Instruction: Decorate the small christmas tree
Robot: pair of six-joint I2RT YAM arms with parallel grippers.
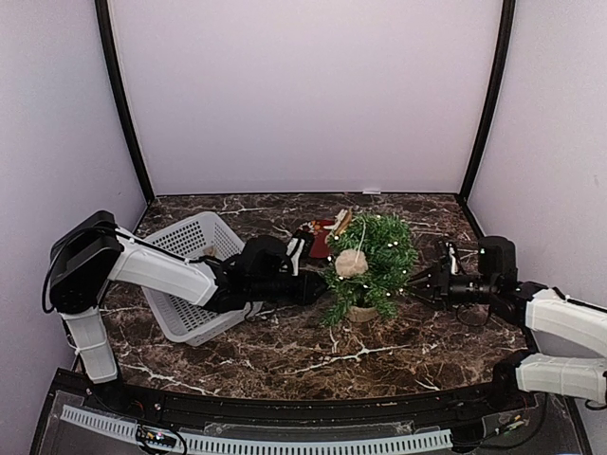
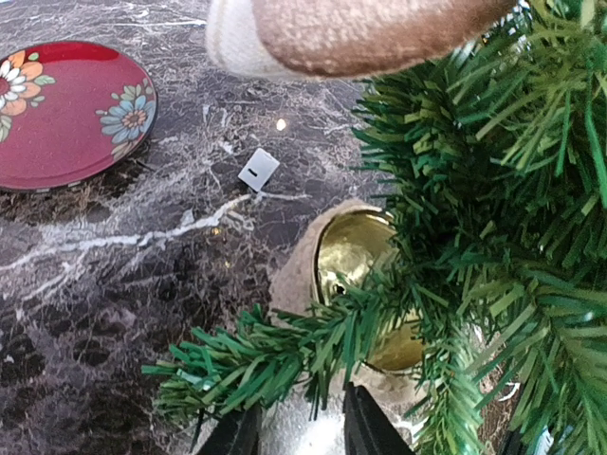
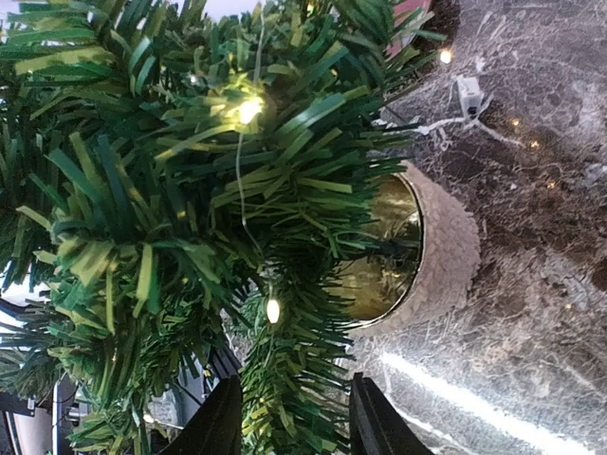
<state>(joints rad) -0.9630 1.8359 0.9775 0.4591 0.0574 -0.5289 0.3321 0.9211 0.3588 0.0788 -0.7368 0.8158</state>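
Reaching in from both sides, the two arms meet at the small christmas tree (image 1: 372, 261), a miniature dark green needle fir in a round beige pot (image 3: 446, 251), standing upright on the dark marbled table (image 1: 285, 355).

Left gripper (image 2: 302, 409) first: it sits low at the tree's left side with its black fingers (image 2: 365, 431) partway closed. Only pale silvery glare on the table shows in the gap between them. A low branch crosses just above the fingertips.

Over to the right gripper (image 3: 296, 381) at the tree's right side. Its fingers stand partly apart, straddling a hanging branch tip, and needles brush both inner faces. Whether they actually pinch it, I cannot tell.

The left wrist view shows the glossy red round plate with painted flowers (image 2: 66, 114) well to the tree's left. It also shows a small white square tag (image 2: 258, 169) on the table between plate and pot, and a fuzzy brown-and-white ornament (image 2: 351, 33) above the branches. The right wrist view catches the tiny warm-white lights (image 3: 248, 109) glowing among the needles, and the pot's gold inner lining. Only the overhead view takes in the white plastic lattice basket (image 1: 169, 308), further left of the tree, with the left arm passing over it.
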